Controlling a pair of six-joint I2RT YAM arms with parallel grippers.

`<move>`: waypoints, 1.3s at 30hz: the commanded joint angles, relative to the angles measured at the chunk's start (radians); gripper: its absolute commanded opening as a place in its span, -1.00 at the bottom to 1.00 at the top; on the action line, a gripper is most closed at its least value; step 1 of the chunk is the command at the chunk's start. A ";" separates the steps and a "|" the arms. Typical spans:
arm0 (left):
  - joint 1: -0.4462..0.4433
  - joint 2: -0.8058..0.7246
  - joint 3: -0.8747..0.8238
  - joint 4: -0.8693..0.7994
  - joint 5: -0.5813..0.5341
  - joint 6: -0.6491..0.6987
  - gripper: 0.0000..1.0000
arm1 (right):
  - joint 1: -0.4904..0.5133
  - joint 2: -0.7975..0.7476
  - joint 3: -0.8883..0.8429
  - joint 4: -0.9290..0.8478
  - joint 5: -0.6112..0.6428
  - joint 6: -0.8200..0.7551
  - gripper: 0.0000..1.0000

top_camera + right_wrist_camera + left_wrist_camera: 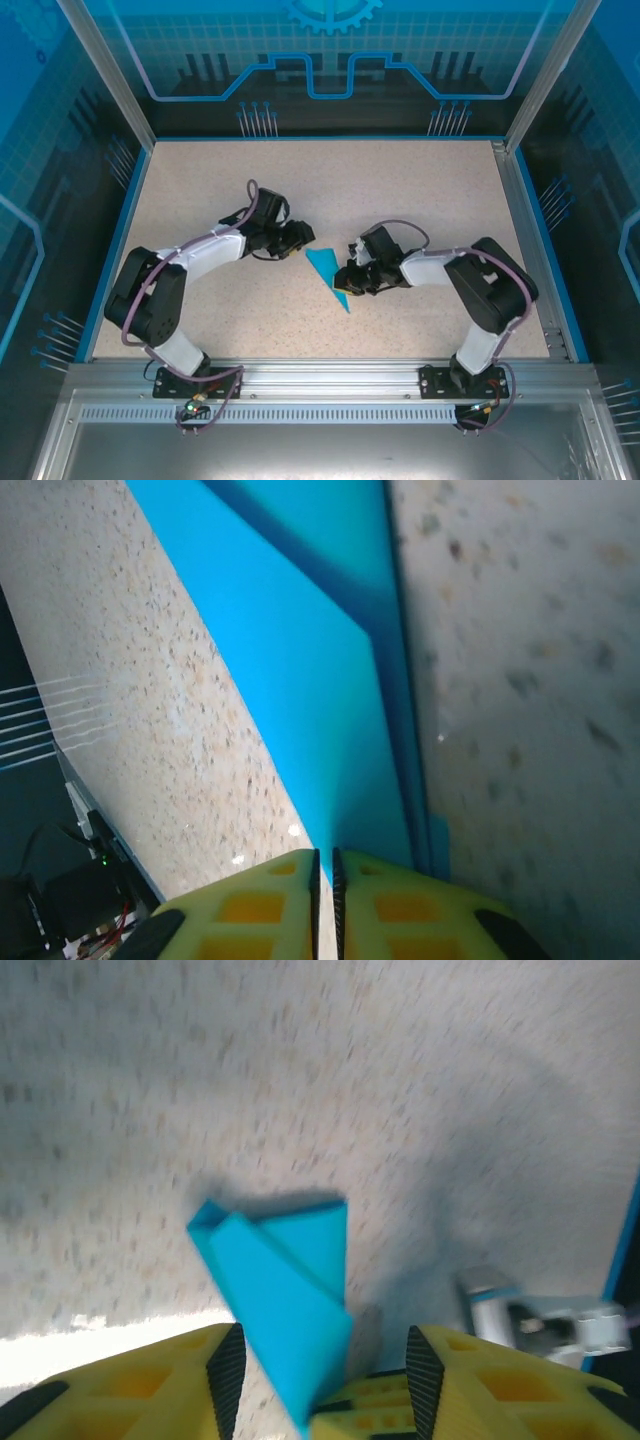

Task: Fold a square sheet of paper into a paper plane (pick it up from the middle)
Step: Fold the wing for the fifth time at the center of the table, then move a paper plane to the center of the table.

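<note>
The paper plane (326, 270) lies mid-frame on the counter (430, 190), its sharp tip pointing toward the bottom. At its right edge the right tool (352, 280) is almost closed, with only a slit between its fingers (270, 890); I cannot tell whether it pinches paper. Farther up, the left tool (300, 238) gapes half open off to the left of the wide end.

We see the plane (325, 272) as a slim teal-blue dart, a long folded triangle lying on the bench (220, 190) around its middle. Its sharp tip points to the near edge and slightly right, while the wide end faces far and left. Close up, we make out overlapping folded layers and a straight crease running along its length.
</note>
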 commanded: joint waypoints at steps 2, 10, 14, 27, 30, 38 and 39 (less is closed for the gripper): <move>-0.070 0.011 0.056 -0.187 -0.108 -0.037 0.06 | -0.027 -0.201 -0.021 -0.169 0.204 -0.052 -0.52; -0.186 0.123 0.197 -0.270 -0.156 -0.079 0.17 | -0.149 -0.439 -0.190 -0.144 0.282 -0.042 -0.18; -0.222 0.192 0.267 -0.326 -0.173 -0.099 0.19 | -0.159 -0.477 -0.231 -0.117 0.283 -0.044 0.04; -0.252 0.336 0.452 -0.564 -0.279 -0.114 0.40 | -0.158 -0.428 -0.221 -0.136 0.243 -0.041 0.09; -0.257 0.356 0.471 -0.573 -0.274 -0.115 0.41 | -0.156 -0.411 -0.210 -0.143 0.231 -0.050 0.09; -0.266 0.400 0.533 -0.602 -0.266 -0.102 0.86 | -0.150 -0.369 -0.198 -0.127 0.203 -0.055 0.09; -0.266 0.406 0.540 -0.607 -0.265 -0.099 0.87 | -0.149 -0.364 -0.198 -0.125 0.200 -0.056 0.09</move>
